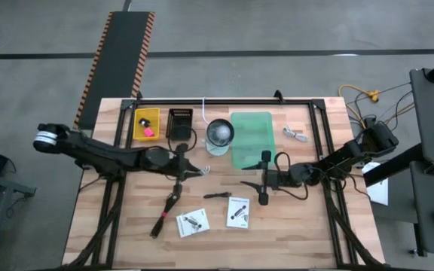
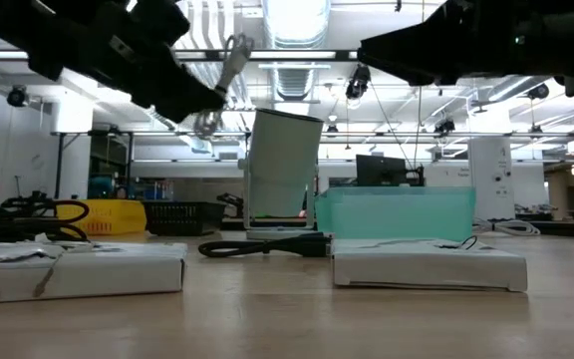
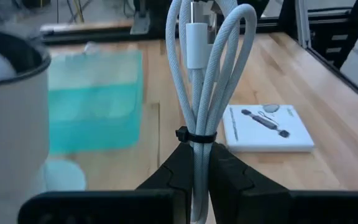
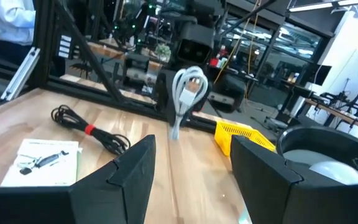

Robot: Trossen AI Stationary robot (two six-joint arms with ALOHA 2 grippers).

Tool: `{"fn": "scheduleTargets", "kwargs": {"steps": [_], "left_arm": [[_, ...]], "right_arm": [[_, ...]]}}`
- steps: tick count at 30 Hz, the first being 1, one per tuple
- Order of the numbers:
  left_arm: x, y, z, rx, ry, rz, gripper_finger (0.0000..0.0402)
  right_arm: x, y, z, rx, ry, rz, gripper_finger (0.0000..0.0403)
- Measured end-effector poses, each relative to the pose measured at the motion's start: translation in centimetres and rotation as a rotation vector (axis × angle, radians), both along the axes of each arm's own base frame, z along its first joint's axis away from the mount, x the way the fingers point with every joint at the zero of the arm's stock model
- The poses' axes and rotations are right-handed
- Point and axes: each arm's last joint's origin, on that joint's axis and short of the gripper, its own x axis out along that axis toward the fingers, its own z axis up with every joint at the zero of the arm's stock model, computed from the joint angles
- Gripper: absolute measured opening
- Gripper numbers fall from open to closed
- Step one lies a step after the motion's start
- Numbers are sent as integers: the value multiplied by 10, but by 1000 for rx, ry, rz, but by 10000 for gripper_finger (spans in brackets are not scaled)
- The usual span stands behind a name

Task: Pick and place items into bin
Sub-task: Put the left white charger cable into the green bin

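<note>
Left gripper (image 1: 199, 172) is pinched on a bundled white cable (image 3: 202, 93), held clear above the table — the looped bundle stands upright out of the fingers, long axis vertical, a black tie round it just above the fingertips. The green bin (image 1: 251, 139) lies just beyond the left gripper toward the robot's right and the table's far edge, with the white lamp (image 1: 219, 132) close beside the path. Judged: the coming carry is short, to the bin. Right gripper (image 1: 265, 179) hangs spread and empty in front of the bin — near it, but not carrying.
</note>
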Motion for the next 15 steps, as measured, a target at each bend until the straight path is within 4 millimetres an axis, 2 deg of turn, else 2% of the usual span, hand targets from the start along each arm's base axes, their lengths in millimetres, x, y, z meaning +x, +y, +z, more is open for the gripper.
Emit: {"fn": "scheduleTargets", "kwargs": {"steps": [9, 15], "left_arm": [[39, -4, -15, 90, -105, -27, 15], [64, -6, -12, 122, -152, -16, 15]], "right_arm": [[4, 1, 4, 3, -8, 0, 194], [4, 1, 4, 32, -9, 1, 194]]}}
